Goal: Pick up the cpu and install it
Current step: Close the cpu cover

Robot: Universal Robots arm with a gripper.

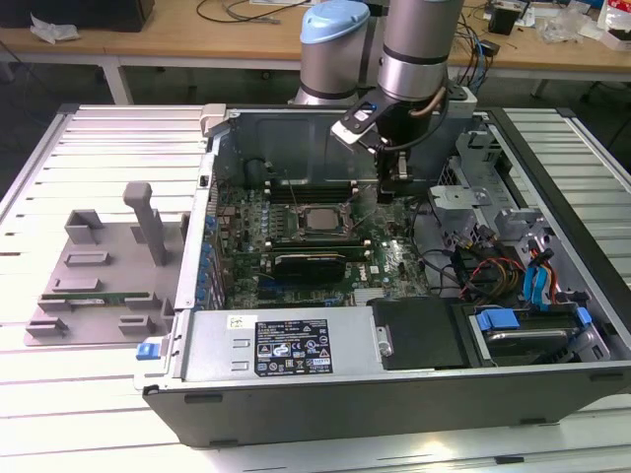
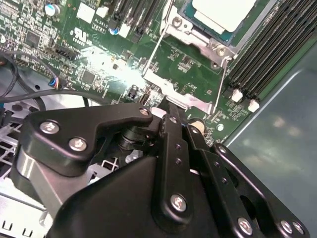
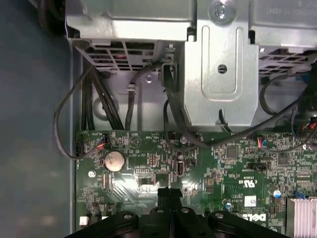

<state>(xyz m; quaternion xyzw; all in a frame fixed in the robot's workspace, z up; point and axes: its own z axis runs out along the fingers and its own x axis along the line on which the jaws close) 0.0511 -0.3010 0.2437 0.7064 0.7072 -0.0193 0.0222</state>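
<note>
The cpu [image 2: 219, 11], silver-topped with a thin green rim, lies flat inside the motherboard socket [image 2: 192, 37].

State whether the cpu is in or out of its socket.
In. The cpu lies flat within the metal socket frame, as the second wrist view shows.

My exterior view looks down on the open computer case [image 1: 296, 394]; both wrist views ride just behind the gripper [image 2: 168, 106] [image 3: 170, 194] — close over the motherboard [image 3: 223, 163] beneath it, shared by all three.
</note>
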